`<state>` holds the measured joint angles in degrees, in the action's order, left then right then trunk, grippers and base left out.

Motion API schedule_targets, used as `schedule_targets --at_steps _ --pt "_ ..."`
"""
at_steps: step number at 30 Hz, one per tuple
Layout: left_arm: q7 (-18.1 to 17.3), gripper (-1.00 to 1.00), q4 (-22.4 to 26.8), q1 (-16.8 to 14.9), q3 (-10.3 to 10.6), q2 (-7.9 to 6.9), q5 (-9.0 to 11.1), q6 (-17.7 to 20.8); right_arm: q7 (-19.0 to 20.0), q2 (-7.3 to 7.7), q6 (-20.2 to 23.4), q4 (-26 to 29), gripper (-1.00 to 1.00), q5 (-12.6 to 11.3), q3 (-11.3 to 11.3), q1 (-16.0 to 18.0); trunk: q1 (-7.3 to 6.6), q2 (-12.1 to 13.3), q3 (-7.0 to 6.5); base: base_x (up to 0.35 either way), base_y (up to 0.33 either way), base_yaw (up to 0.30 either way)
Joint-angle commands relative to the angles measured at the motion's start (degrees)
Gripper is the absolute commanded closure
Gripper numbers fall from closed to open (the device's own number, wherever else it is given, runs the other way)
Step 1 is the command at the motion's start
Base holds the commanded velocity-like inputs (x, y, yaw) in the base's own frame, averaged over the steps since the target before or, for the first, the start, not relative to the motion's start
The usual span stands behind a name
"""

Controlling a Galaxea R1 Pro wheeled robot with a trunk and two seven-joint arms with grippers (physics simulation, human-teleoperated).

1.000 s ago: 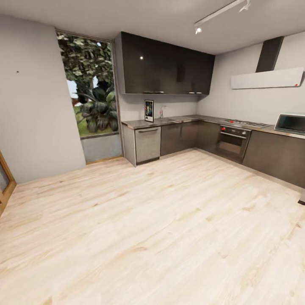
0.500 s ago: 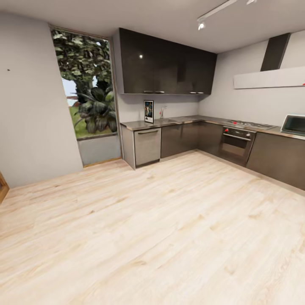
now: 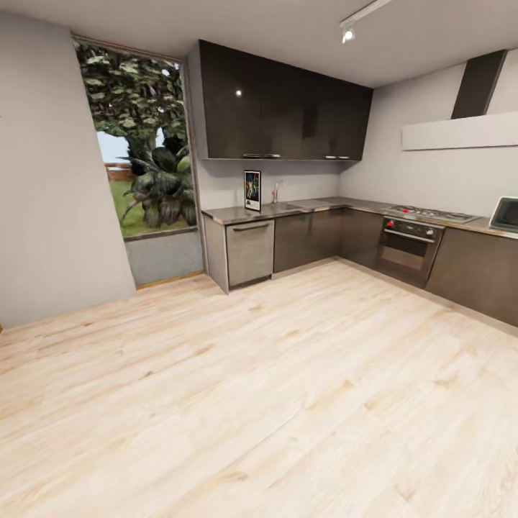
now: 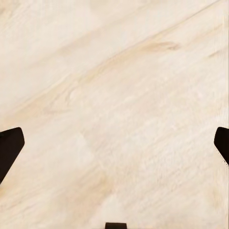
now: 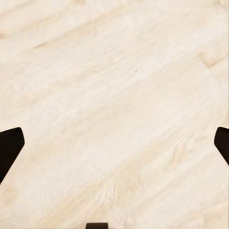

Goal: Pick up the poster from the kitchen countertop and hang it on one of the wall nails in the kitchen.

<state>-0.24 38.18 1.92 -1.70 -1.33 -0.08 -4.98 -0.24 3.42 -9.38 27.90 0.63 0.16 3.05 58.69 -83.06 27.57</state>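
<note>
Left gripper spread wide over pale wood floor, right gripper likewise spread and holding nothing, window left of the kitchen countertop, poster upright on that countertop's left end, oven farther right.
</note>
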Motion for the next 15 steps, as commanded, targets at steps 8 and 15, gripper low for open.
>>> schedule_targets --at_steps 8,15 --pt "-0.03 -1.00 0.06 0.01 -0.06 0.01 -0.01 -0.10 -0.02 0.01 -0.14 -0.04 -1.00 0.07 0.02 0.03 0.04 -0.02 0.05 0.334 -0.042 0.000" --pt "-0.03 -1.00 0.06 0.01 -0.06 0.01 -0.01 -0.10 -0.02 0.01 -0.13 -0.04 -1.00 0.07 0.03 0.03 0.04 -0.02 0.05 0.330 -0.113 0.000"
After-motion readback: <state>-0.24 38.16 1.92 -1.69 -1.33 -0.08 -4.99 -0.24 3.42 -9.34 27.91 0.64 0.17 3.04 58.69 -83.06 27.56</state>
